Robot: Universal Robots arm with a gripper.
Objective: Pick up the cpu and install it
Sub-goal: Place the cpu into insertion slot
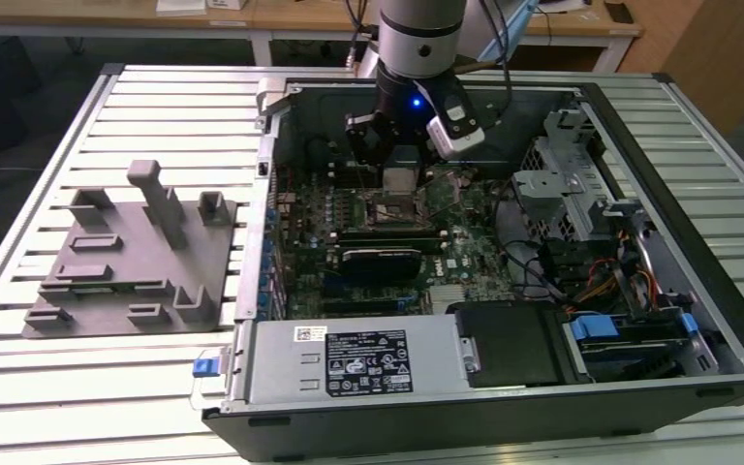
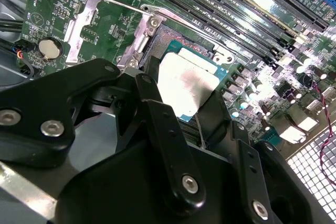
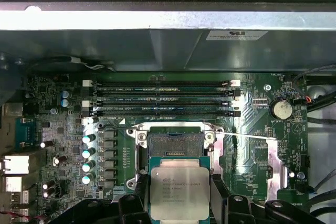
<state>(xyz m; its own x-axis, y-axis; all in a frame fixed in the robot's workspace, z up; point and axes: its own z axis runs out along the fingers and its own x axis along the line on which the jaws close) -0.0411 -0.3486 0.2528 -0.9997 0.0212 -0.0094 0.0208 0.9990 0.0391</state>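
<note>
Well to the exterior view's left of the socket [image 1: 386,205]: gray slotted fixture [image 1: 133,257], flat on the slatted counter [image 1: 36,387]. Around the socket: open PC case [image 1: 502,426], motherboard [image 1: 463,257] bared. Just above the socket: claw [image 1: 402,165], closed down on the cpu [image 1: 402,180], pinching two opposite edges. In both wrist views: cpu [image 3: 180,192] [image 2: 186,90] level, silvery top up, hanging over one edge of the socket [image 3: 175,145], dark centre uncovered. To the exterior view's right of the socket: metal drive cage [image 1: 579,184].
</note>
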